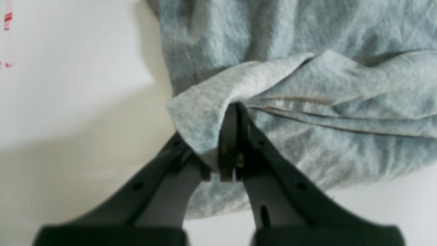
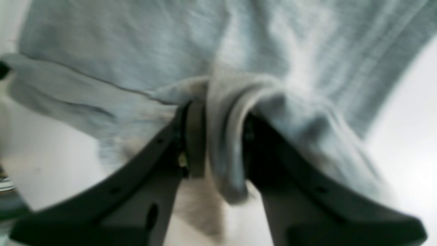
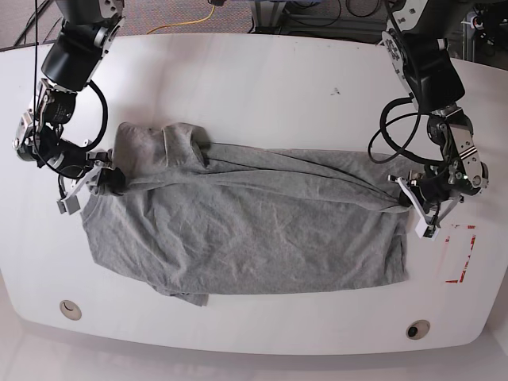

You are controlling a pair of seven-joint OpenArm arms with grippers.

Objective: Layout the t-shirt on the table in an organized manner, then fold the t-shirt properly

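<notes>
Fabric of the t-shirt (image 3: 246,238) lay spread across the middle of the table (image 3: 262,87), stretched between the two grippers, with a long ridge of folds running from one gripper to the other along its far edge. The left gripper (image 1: 235,112) was clamped on a folded edge of the grey cloth: in its wrist view the two dark jaws met at their tips, with the material bunched just beyond and to one side of them and a seam running away from the tips. In the base view this gripper (image 3: 406,202) sat at the shirt's end nearest the red outline mark (image 3: 460,254), which lay just beside it on the bare white surface. The right gripper (image 2: 218,119) stood partly parted, its jaws apart with a rolled fold of the shirt hanging between them; whether the pads pressed that fold could not be told from the blurred wrist view. In the base view the right gripper (image 3: 107,181) met the opposite end of the shirt, near a bunched sleeve. Two round holes (image 3: 70,309) sat along the near rim, beyond the shirt's lower hem.
</notes>
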